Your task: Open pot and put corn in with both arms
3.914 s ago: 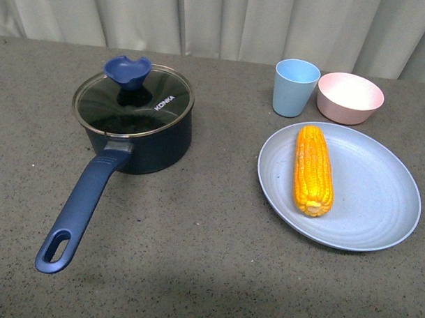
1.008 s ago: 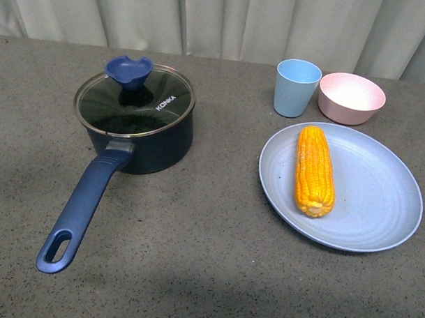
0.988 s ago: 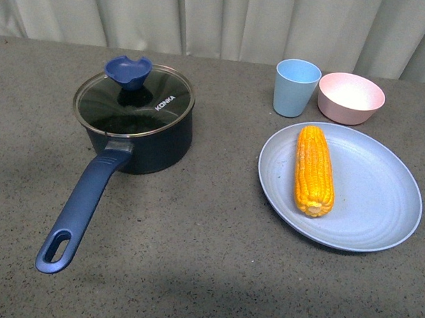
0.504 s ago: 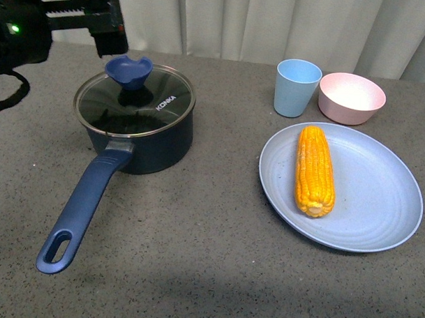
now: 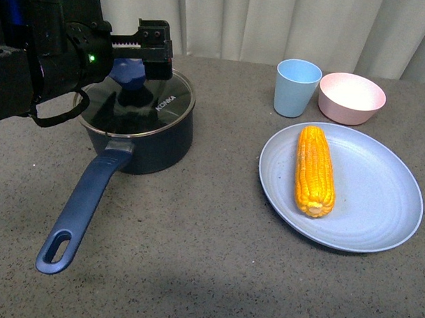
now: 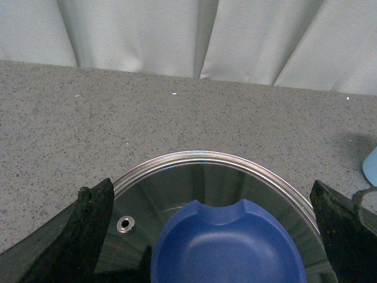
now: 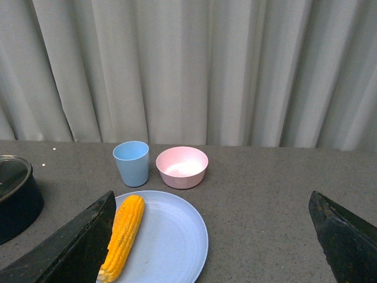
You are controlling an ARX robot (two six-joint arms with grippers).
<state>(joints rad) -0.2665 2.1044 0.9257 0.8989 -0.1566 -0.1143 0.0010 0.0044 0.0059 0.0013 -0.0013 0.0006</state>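
Start at the left: the pot (image 5: 157,139) sits on the table (image 5: 196,235) with its long handle (image 5: 82,203) pointing toward you and to the near left. That leaves the far side free for an arm to come in over the top. Its glass lid (image 5: 165,105) is on, so the pot is not yet opened.

Your left gripper (image 5: 136,58) hovers right over the lid, lined up with the blue knob (image 5: 128,74). In the left wrist view its jaws stand wide apart with the knob between them, clear of both. Nothing is gripped, and I judge it is placed this way so it can close on the knob and lift.

Move right: the corn (image 5: 315,171) lies lengthwise on the blue plate (image 5: 378,207), well apart from the pot. A blue cup (image 5: 297,87) and a pink bowl (image 5: 351,97) stand just beyond the plate.

Your right gripper (image 7: 212,236) shows only in its own wrist view. Its jaws are spread and empty, and it is held back with the corn ahead of it and not touched.
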